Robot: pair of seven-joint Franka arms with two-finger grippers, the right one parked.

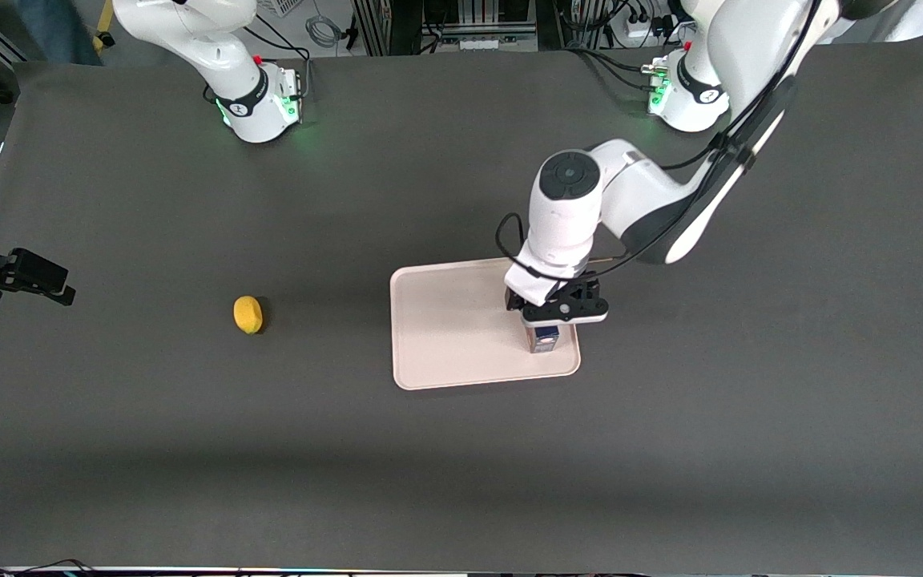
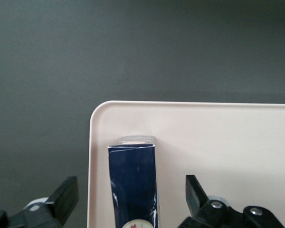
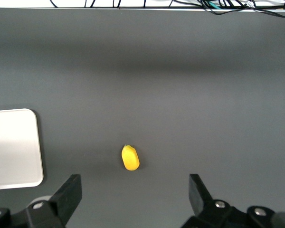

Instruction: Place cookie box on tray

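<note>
My arm reached out from its base over the dark table [image 1: 189, 449], the elbow link sloping down toward the tray [image 1: 445, 336] and the white wrist turned so that it pointed straight down at it. My gripper [image 1: 554, 314] hung over the tray's corner that lies toward the working arm's end of the table and nearer the front camera, directly above the cookie box [image 1: 546, 340]. The box stood on the tray surface just inside that corner, close to both rims, its narrow navy face [image 2: 133, 185] showing to my wrist camera with a sliver of the white-and-red logo at its end. My fingers [image 2: 64, 197] were spread wide — one black tip stood on each side of the box with clear gaps between pad and carton, so they were not pinching it. One tip hung out past the tray's rim [image 2: 92, 142] over bare table, the other above the pale tray floor. Whether the box's base sat fully flat I could not tell from the front, since my own hand covered most of it. Well apart, toward the parked arm's end of the table, a small yellow lump [image 1: 248, 314] lay on the mat — untouched by anything.
</note>
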